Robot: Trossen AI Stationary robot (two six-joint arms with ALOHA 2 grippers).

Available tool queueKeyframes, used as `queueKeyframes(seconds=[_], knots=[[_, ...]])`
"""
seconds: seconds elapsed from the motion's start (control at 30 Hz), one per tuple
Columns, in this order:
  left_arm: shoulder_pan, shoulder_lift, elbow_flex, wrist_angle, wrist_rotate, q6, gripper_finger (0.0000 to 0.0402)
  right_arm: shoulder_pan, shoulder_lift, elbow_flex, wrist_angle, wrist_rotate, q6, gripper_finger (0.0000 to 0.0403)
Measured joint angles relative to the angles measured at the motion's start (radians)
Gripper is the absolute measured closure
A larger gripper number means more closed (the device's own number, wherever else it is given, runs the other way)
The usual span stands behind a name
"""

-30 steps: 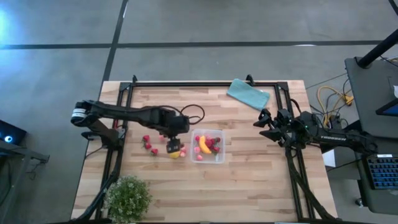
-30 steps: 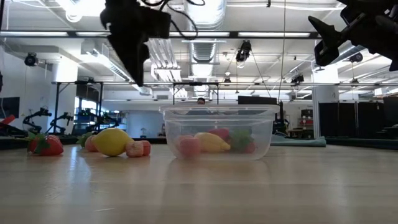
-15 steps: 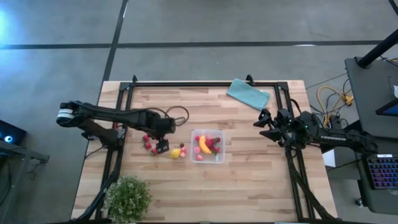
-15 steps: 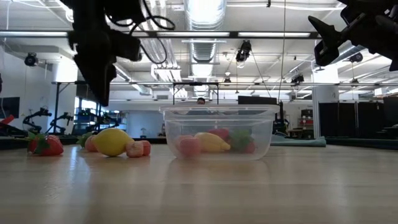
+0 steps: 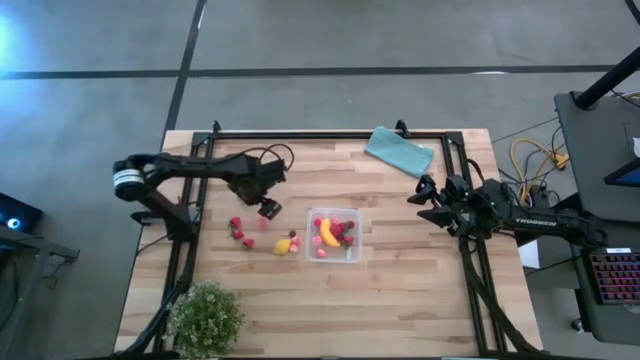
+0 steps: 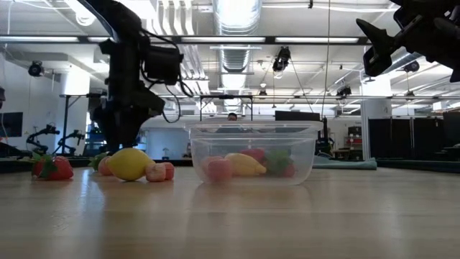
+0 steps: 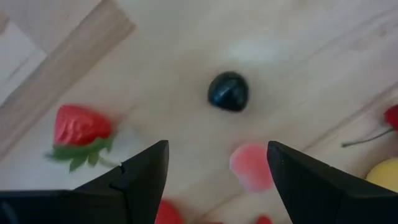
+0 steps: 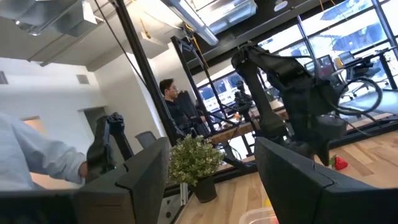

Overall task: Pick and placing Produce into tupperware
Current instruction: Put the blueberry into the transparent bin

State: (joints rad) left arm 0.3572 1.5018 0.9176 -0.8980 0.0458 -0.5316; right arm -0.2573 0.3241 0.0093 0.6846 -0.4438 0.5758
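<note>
The clear tupperware stands mid-table and holds a yellow banana and red and pink pieces. Left of it, loose produce lies on the wood: a lemon, red strawberries, pink pieces and a dark berry. My left gripper points down, open, low over this produce, with the dark berry just ahead of its fingers. My right gripper waits open, raised, at the table's right side.
A leafy potted plant stands at the near left corner. A folded teal cloth lies at the far right. A black frame runs round the table's edges. People show in the room beyond. Bare wood lies near the front.
My left gripper has left its place over the lemon beside the tupperware, gone toward the table's left and then its far edge, and come down close to the loose produce. It has rolled about its own axis and stayed open. The produce has not moved.
</note>
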Motion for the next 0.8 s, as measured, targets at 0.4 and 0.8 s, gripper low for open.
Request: queueKeyframes(seconds=[0.4,0.8], knots=[[0.001,0.141,0.061,0.035,-0.058,0.117,0.0144,0.0,0.0,0.0,0.0,0.0,0.0,0.0174],[0.0,0.211,0.073,0.061,-0.055,0.149,0.0178,0.0,0.0,0.0,0.0,0.0,0.0,0.0174]])
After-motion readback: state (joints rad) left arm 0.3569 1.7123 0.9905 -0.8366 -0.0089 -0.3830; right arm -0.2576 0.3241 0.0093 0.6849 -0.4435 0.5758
